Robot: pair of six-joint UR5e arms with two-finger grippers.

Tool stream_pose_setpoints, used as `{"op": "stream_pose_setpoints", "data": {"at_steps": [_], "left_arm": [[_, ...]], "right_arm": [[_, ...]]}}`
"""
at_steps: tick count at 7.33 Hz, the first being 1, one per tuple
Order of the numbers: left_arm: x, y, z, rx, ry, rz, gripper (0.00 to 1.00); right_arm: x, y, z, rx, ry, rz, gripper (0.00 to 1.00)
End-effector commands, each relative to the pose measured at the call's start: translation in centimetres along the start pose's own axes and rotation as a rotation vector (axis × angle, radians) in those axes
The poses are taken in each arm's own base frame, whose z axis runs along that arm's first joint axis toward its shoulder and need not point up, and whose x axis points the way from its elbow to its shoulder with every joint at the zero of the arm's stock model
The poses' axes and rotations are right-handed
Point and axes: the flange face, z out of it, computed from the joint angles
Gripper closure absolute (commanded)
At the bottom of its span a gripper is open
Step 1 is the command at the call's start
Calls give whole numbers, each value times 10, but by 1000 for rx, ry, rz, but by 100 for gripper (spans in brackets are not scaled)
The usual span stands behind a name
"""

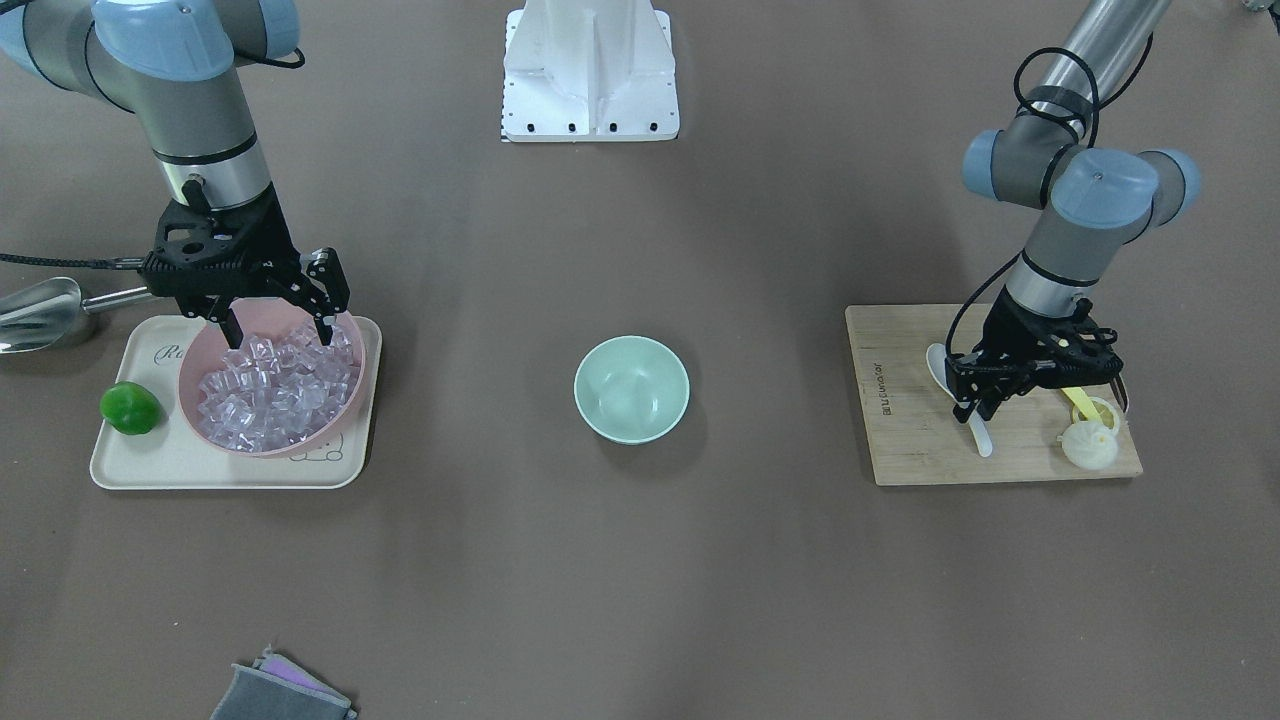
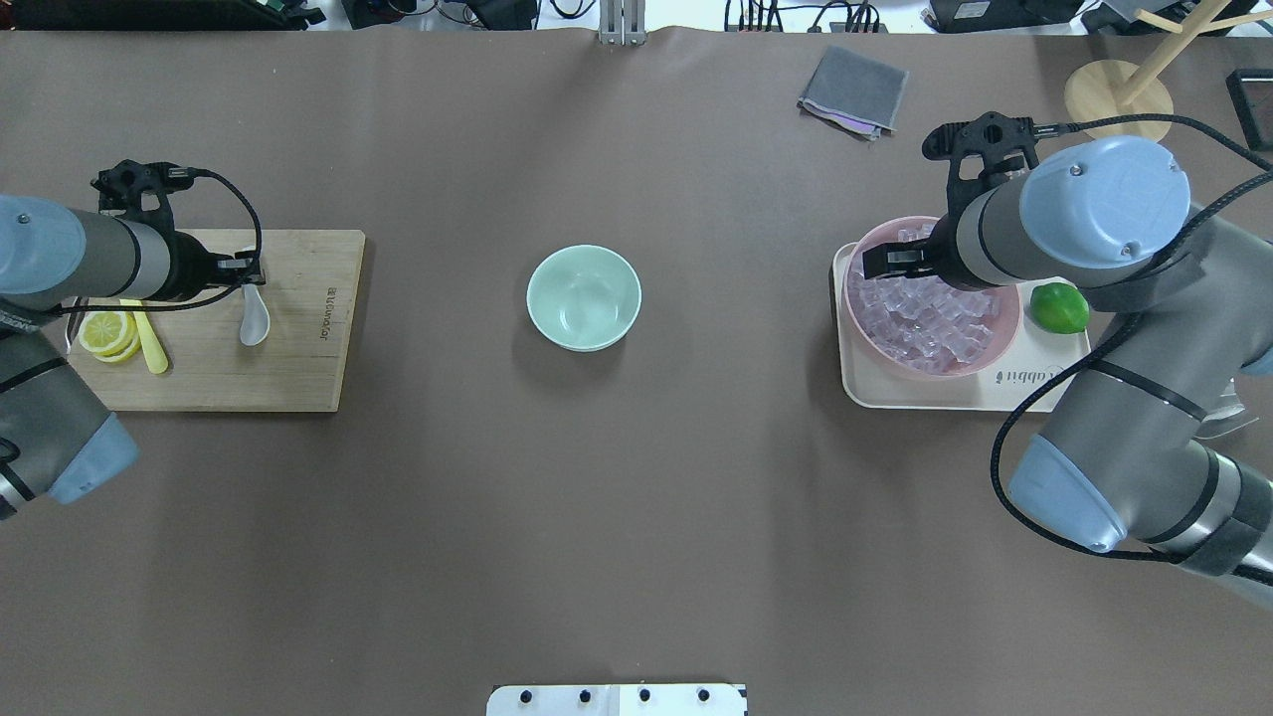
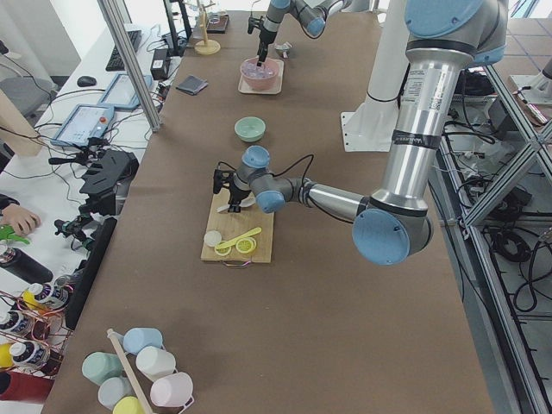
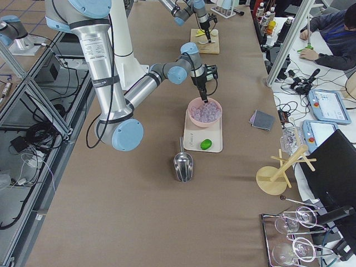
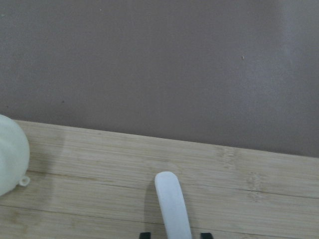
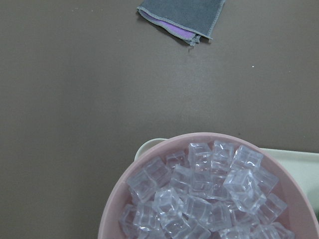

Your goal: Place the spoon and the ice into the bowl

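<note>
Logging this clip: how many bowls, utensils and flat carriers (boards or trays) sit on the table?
Bowls: 2 (pale mint-green round bowl, larger pink round bowl)
Utensils: 3 (white glossy soup spoon, thin yellow utensil, steel scoop)
Carriers: 2 (wooden cutting board, cream tray)
Total: 7

- Links of the right arm point(image 1: 205, 130) and left arm point(image 1: 1105, 30): smooth silver-grey tubes with thin black rings at the seams.
- Rounded joint caps point(image 1: 1100, 190): pale blue, each with one small central screw.
- Both the right gripper point(image 1: 278, 335) and left gripper point(image 1: 975, 412): matt black perforated frames, two slim fingers.
- A black cable point(image 1: 1050, 90) is taped along the left arm; a braided lead point(image 1: 60, 262) leaves the right wrist.
- White pedestal point(image 1: 590, 75): dark bolt heads along its edge.
</note>
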Motion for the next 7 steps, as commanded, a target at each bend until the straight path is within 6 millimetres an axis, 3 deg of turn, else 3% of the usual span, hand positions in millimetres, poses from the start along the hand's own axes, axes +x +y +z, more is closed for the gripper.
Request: {"op": "stream_pose_setpoints", "data": {"at_steps": [1, 3, 6, 7], "left_arm": [[1, 0, -1, 2, 4, 0, 98], [20, -3, -18, 17, 48, -17, 100], [94, -28, -48, 44, 165, -243, 100], [134, -25, -58, 38, 159, -288, 100]], "right_arm": [[0, -1, -1, 3, -1, -1, 8], [0, -1, 0, 3, -1, -6, 8], [12, -14, 4, 19, 5, -46, 9], [12, -16, 10, 35, -22, -49, 9]]}}
